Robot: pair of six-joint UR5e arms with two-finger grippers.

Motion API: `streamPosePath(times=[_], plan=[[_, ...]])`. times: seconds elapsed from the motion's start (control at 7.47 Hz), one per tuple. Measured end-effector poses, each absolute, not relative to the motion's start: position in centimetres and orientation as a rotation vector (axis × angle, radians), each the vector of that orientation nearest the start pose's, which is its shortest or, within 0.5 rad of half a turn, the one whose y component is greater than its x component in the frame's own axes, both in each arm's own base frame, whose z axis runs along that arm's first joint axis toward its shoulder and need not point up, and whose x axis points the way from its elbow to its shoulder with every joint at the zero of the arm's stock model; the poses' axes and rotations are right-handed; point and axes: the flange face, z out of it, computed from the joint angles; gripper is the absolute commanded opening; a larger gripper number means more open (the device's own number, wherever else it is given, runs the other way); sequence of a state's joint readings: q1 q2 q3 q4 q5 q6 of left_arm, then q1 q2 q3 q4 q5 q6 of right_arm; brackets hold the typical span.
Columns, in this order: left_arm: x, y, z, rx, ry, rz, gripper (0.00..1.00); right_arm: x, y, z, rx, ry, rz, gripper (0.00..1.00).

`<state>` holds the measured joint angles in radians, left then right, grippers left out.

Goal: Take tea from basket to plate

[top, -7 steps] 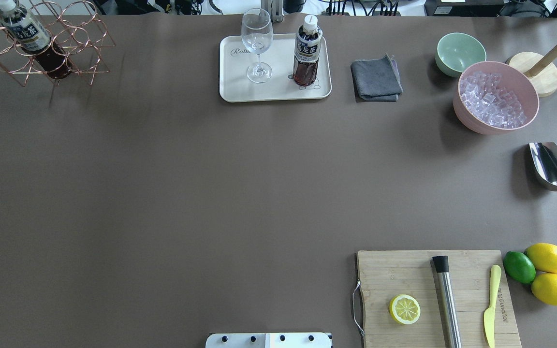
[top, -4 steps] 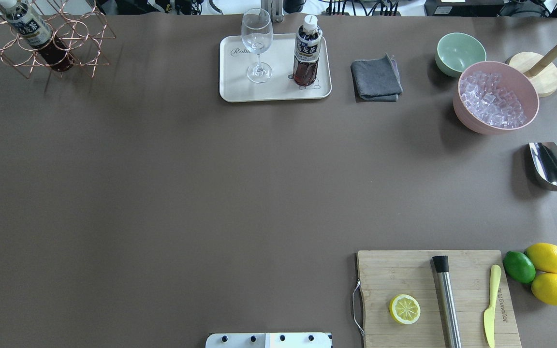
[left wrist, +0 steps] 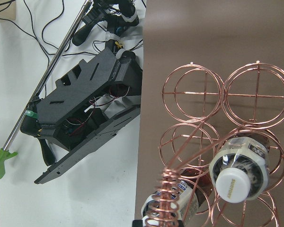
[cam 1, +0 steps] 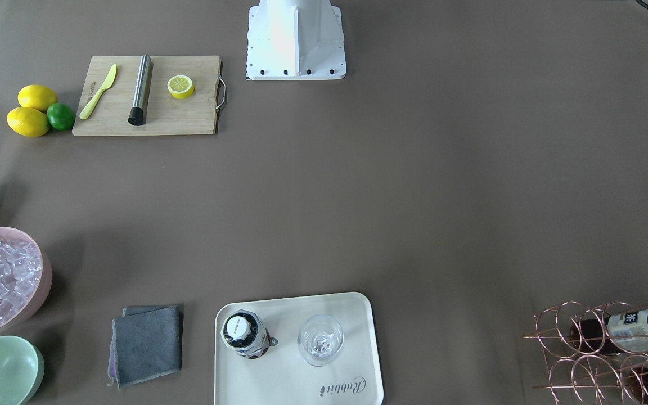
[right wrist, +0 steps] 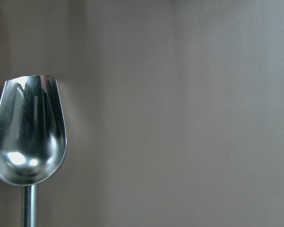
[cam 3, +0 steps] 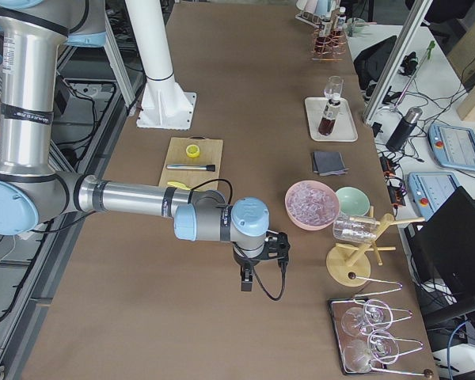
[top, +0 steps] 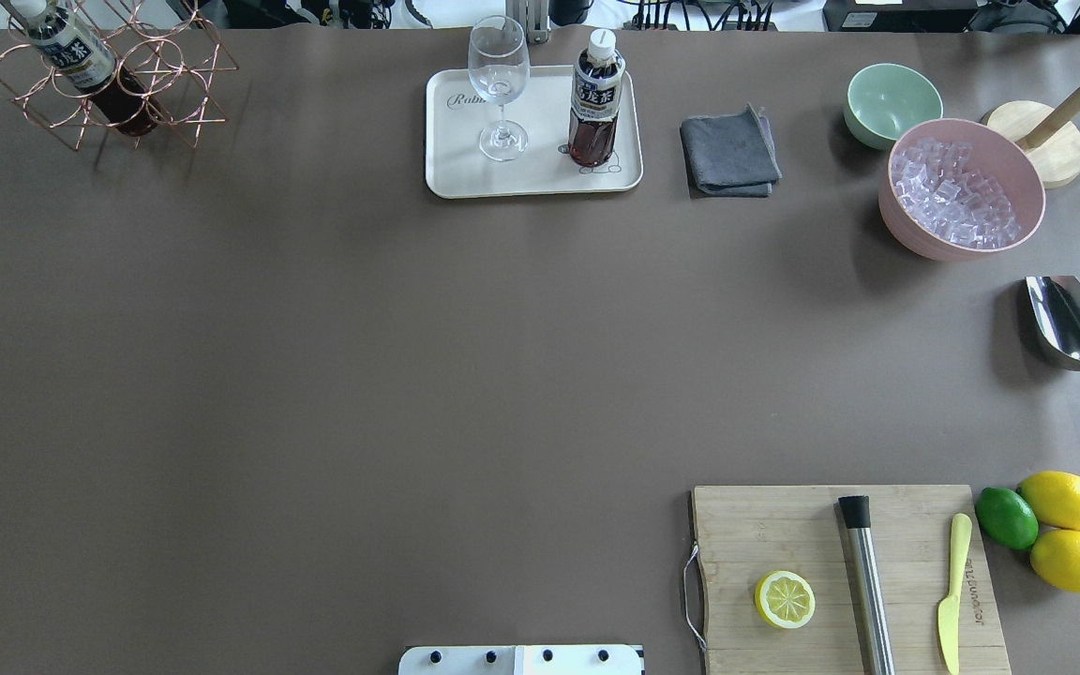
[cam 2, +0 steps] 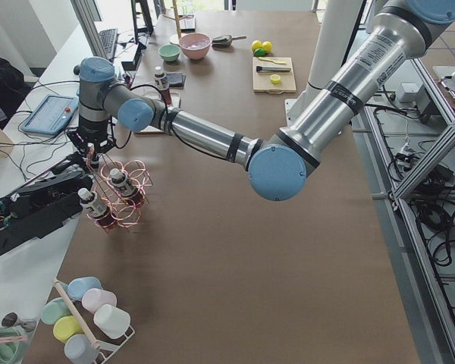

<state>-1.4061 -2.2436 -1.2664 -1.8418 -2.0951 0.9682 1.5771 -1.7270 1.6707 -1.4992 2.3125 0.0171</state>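
The basket [top: 165,86] has shifted right; its tea [top: 72,57] lies slanted, cap pointing far-left.

My left arm [cam 2: 212,140] stretches far out, wrist bent, left gripper [cam 2: 92,155] pointing down; jaws slightly open, holding something. My right arm [cam 3: 134,198] extends low, right gripper [cam 3: 246,281] pointing down; jaw gap unclear.

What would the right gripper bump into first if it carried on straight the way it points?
Probably the bare table. The right gripper points down, and its wrist camera shows open tabletop with a metal scoop off to one side. Depth is unclear, so it might clip the scoop.
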Motion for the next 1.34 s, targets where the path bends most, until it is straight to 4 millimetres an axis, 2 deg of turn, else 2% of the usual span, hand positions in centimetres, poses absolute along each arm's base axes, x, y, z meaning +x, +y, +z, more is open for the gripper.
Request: streamPosePath(times=[0.67, 0.8, 1.21, 1.34], plan=[[4.9, -75.5, 35.8, 0.847, 0.246, 1.236, 0.0, 7.1, -42.6, 66.8, -0.042, -0.758, 0.096, 1.0], [4.9, -75.1, 35.8, 0.85, 0.247, 1.237, 0.0, 7.8, -42.3, 66.1, -0.035, -0.758, 0.113, 1.0], [4.9, -74.6, 36.0, 0.851, 0.251, 1.239, 0.0, 8.7, -41.6, 66.2, -0.038, -0.76, 0.136, 1.0], [5.0, -74.3, 36.5, 0.851, 0.268, 1.242, 0.19, 8.7, -41.4, 66.3, -0.041, -0.758, 0.137, 1.0]])
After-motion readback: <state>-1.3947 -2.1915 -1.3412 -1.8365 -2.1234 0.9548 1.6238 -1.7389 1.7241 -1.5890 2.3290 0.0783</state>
